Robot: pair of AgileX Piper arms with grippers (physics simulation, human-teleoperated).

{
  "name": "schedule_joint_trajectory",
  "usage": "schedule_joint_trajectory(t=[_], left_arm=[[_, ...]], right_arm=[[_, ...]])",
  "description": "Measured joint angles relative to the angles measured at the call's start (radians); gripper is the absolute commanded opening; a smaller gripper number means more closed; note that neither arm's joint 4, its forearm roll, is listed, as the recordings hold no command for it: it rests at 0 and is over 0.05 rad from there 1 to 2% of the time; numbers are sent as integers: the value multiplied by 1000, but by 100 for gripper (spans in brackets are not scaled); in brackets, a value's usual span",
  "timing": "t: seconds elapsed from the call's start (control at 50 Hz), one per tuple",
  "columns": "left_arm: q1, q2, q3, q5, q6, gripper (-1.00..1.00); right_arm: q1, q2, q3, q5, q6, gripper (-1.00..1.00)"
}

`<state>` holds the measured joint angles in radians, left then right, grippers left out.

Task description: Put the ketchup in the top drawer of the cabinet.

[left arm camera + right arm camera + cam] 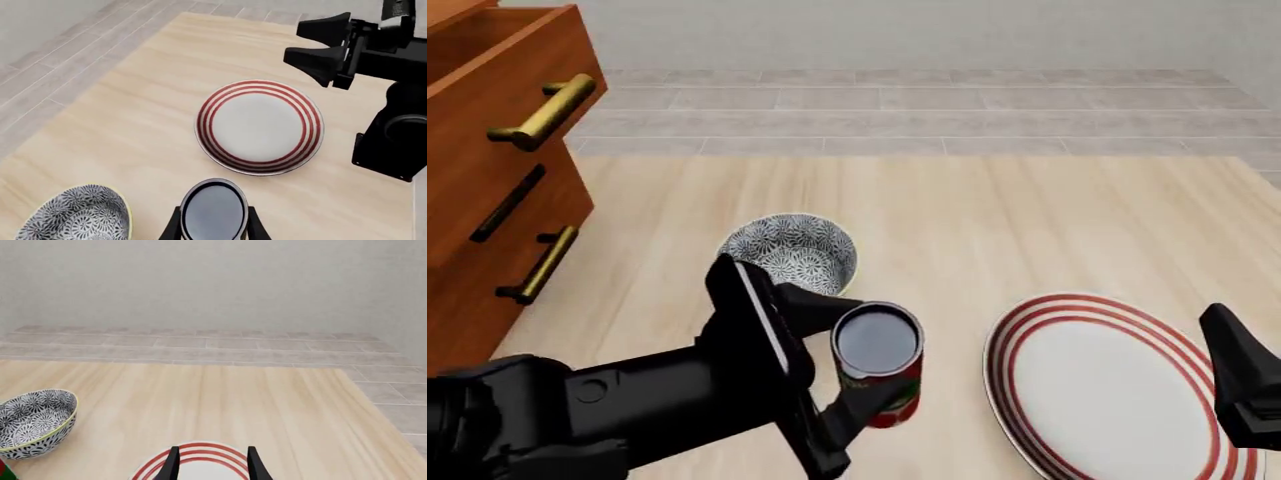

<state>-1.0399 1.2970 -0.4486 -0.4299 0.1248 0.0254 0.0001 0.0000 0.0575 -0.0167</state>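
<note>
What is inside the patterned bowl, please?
The bowl looks empty: the right wrist view shows only its patterned inner wall. Its bottom is hidden by the near rim there, and in the front view the left end effector covers part of it.

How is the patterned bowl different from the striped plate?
The bowl is deep, with a dark grey flower-like pattern; the plate is flat and white with red rings. In the front view the bowl is smaller across than the plate. The bowl sits behind the ketchup, the plate to its right. Both are round and rest on the table.
</note>
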Motion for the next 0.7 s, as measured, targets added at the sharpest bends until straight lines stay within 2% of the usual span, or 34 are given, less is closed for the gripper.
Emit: schedule_joint_trajectory(t=[0.3, 0.7], left_arm=[[25, -224, -47, 223, -23, -100], [150, -565, -215, 668, -72, -100]], right_arm=[[0, 0, 0, 0, 0, 100], [0, 0, 0, 0, 0, 100]])
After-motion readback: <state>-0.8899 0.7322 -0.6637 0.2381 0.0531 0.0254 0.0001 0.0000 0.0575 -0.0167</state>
